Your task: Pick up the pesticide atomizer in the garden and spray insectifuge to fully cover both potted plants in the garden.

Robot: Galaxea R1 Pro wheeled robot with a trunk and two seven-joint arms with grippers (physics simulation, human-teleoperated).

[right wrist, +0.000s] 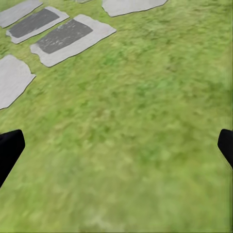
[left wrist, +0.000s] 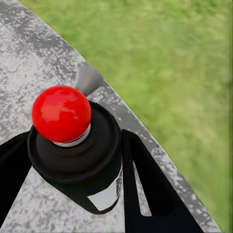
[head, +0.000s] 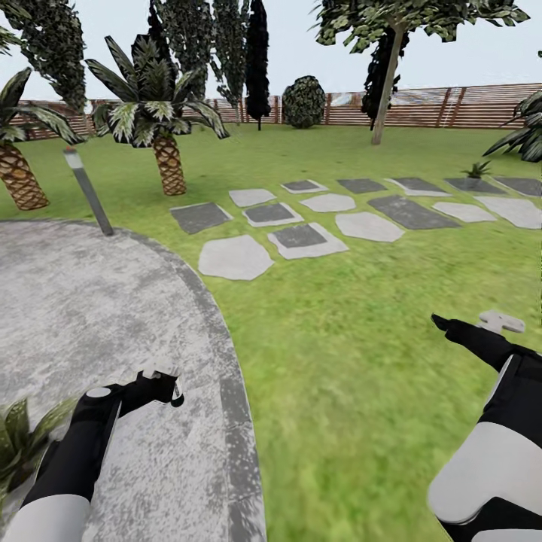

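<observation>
Black forearms frame the head view: the left gripper [head: 159,382], at seven o'clock over the paved patio [head: 90,301], carries the pesticide atomizer [head: 175,391]. A potted plant [head: 476,170] sits at two o'clock beyond the stepping stones [head: 301,239].

Left wrist: fingers [left wrist: 145,189] clamp the atomizer [left wrist: 77,150], red top up, ready to spray.

Right wrist: the right gripper [right wrist: 116,145] hangs spread and empty over grass [right wrist: 145,121].

We see a lawn [head: 354,376] with a grey mottled patio [head: 90,316] curving along its left, edged by a darker border. Flat stepping stones [head: 301,239], some pale, some dark, lie in the grass beyond. A post [head: 89,192] stands at the patio's far edge. Two palms [head: 162,128] and a small plant [head: 477,169] rise from the grass farther off.
</observation>
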